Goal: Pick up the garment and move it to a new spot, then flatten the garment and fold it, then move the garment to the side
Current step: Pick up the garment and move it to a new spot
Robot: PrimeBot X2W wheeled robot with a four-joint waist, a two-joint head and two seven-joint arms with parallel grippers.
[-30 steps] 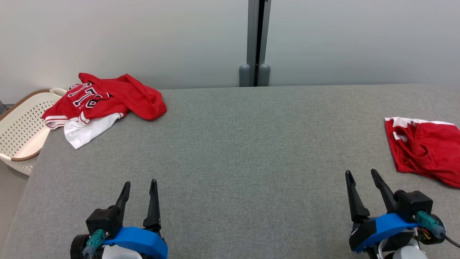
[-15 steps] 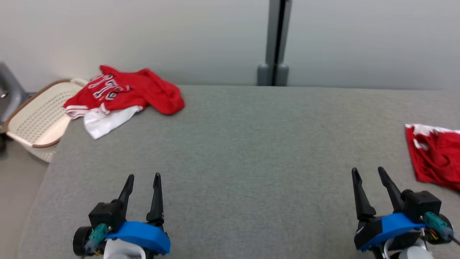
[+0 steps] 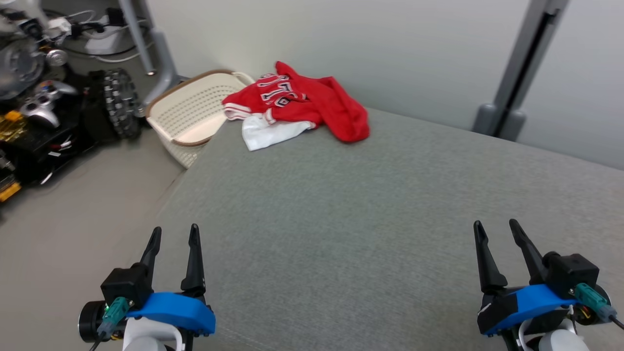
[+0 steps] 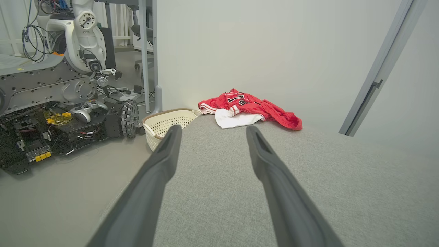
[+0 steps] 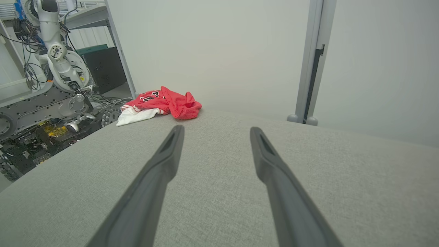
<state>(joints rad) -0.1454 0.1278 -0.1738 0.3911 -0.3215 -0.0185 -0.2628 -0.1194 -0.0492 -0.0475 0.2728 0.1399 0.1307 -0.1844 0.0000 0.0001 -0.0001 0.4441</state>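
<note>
The left gripper (image 3: pixel 175 228) and right gripper (image 3: pixel 495 223) hang released and empty over the grey padded table (image 3: pixel 341 219). The crumpled red jersey (image 3: pixel 302 105) lies at twelve o'clock, on its far-left corner. Best to reach with the left arm and pinch a raised red fold.

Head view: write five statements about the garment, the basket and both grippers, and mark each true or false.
1. The crumpled red and white jersey lies at the far left corner of the grey fabric-covered table. True.
2. The left gripper is shut on the jersey. False: it is open and empty, at the table's near edge, well away from the jersey.
3. The cream perforated basket stands on the floor beside the table's far left corner. True.
4. The right gripper has its jaws closed. False: they stand apart, with nothing between them.
5. The jersey is folded flat. False: it is a rumpled heap.
</note>
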